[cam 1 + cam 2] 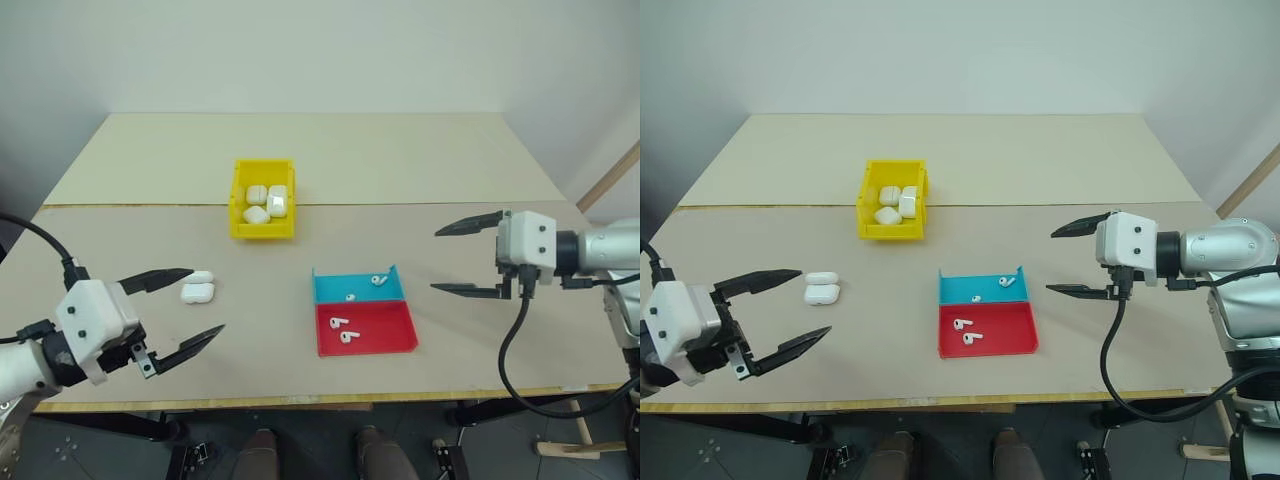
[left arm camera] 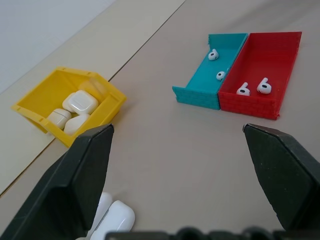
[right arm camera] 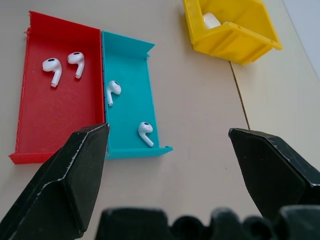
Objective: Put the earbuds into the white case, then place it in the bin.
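text: none legible
small bright yellow plastic bin [image 1: 240, 190]: no label or print
glossy white rounded earbud case [image 1: 198, 293]: no brand mark
shallow blue tray [image 1: 330, 291], shallow red tray [image 1: 385, 337]: unmarked

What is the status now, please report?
Both hands open, empty: left hand, right hand. White case lies open by left hand. Four earbuds in trays. Bin holds cases. Path clear.
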